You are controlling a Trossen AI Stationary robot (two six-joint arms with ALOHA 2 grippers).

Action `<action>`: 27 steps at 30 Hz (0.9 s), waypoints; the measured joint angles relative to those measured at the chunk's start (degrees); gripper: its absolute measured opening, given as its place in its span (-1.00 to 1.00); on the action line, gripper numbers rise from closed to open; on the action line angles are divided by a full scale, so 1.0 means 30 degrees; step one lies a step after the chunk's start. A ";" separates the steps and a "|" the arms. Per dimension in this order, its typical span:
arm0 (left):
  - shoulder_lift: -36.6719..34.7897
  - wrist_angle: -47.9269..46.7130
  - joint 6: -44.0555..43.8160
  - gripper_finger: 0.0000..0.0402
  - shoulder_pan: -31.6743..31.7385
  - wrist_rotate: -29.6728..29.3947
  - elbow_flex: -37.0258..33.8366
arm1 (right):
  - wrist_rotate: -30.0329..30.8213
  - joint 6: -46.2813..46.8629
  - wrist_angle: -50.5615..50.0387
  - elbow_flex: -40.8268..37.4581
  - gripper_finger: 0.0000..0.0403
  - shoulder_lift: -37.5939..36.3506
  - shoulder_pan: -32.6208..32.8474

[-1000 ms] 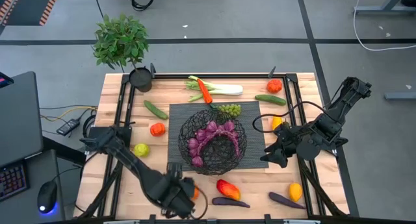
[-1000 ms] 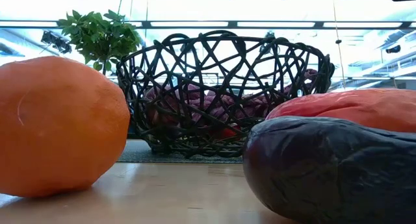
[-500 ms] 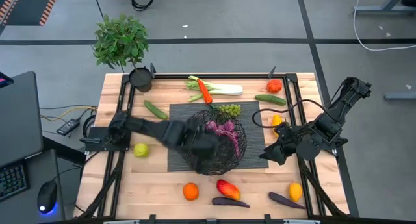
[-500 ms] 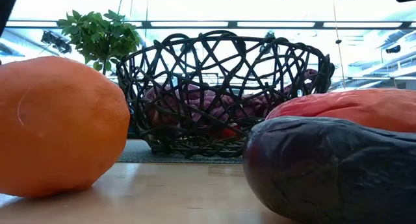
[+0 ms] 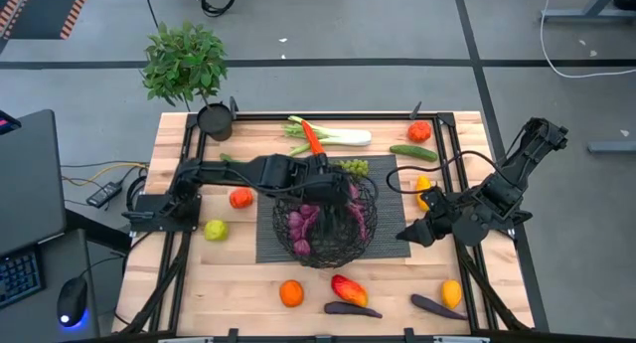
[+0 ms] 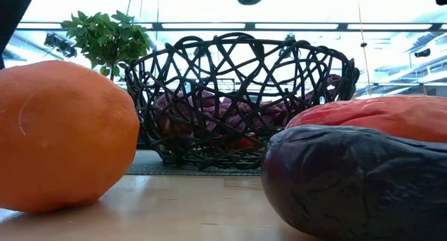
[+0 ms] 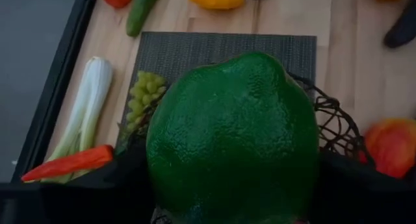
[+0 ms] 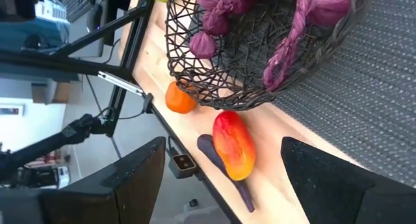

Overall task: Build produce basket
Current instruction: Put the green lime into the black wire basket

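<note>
At the surface's (image 5: 199,283) far left corner stands a potted plant (image 5: 186,63), and nearer along the left side lie a green cucumber (image 5: 238,167), a small red-orange tomato (image 5: 240,198) and a yellow-green lemon (image 5: 216,229). The left arm reaches from the left edge across to the middle, where the left gripper (image 5: 343,194) hangs over the wire basket (image 5: 290,199), clasped around a dark green lime (image 7: 233,139); in the left wrist view the lime sits between the two dark fingers (image 7: 364,185), above the basket's rim. The basket rests on a dark mat (image 5: 383,174) at the centre of the surface and holds purple onions (image 5: 303,224). Just behind it lie green grapes (image 5: 351,167), a red pepper (image 5: 313,139) and a leek (image 5: 343,137). In front of the basket are an orange (image 5: 290,293), a red-yellow mango (image 5: 348,288) and a dark eggplant (image 5: 353,308). Further right lie another cucumber (image 5: 412,152), a tomato (image 5: 418,131), a yellow lemon (image 5: 452,293) and another eggplant (image 5: 437,306). The right gripper (image 5: 412,234) waits at the mat's right edge, fingers spread and holding nothing.
</note>
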 joint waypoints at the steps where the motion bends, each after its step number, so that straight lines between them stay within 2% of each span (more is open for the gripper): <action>1: -0.0029 0.0025 0.0002 0.52 0.0036 -0.0007 0.0000 | 0.0000 0.0103 0.0002 0.0000 0.55 0.0000 0.0000; 13: 0.0001 -0.0527 0.2079 0.56 0.0358 -0.0001 0.0000 | 0.0180 0.0766 0.0043 0.0000 0.55 0.0317 -0.0005; 22: 0.0031 -0.1239 0.4398 0.56 0.0065 -0.0006 -0.0009 | -0.1309 0.0482 0.0121 0.0000 0.55 0.1198 0.0000; 27: 0.0031 -0.1117 0.1738 0.56 -0.0064 -0.0273 -0.0015 | -0.1464 -0.0072 0.0115 0.0000 0.55 0.1275 0.0000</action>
